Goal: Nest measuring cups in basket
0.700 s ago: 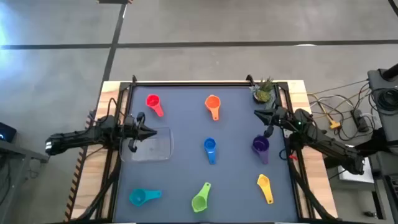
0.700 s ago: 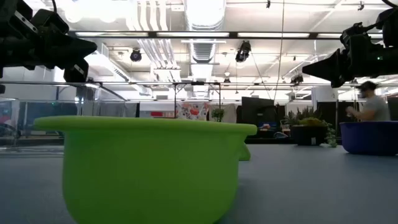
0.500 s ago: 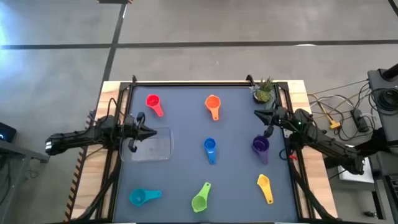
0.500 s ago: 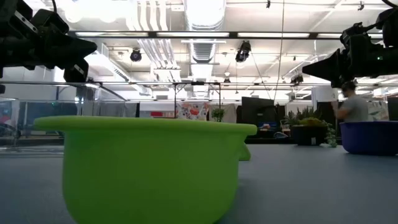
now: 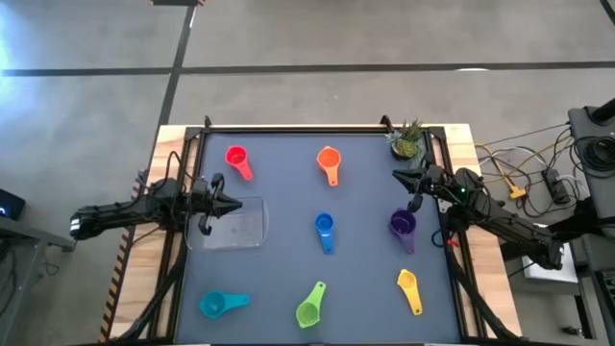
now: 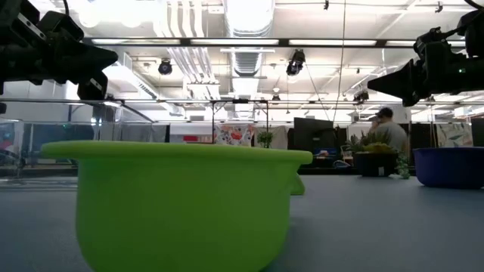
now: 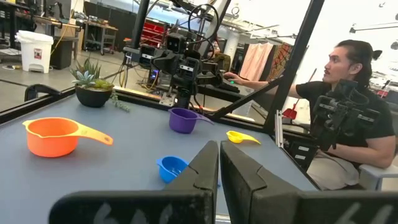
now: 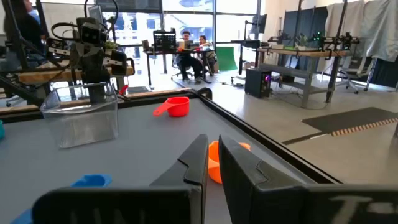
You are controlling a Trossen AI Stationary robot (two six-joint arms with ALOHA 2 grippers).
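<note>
Bright overhead ceiling lights, soft shadows; window glare in wrist views; lime green cup (image 6: 181, 204) blurred up close.

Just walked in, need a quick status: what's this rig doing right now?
Nothing is being handled yet. The left gripper hangs shut at the edge of the clear basket, and the right gripper hangs shut near the purple cup; both are empty. All seven measuring cups lie spread over the table, none in the basket. A person sits beyond the table.

basket (image 5: 235, 224) left, cups (image 5: 324, 231) scattered right
</note>
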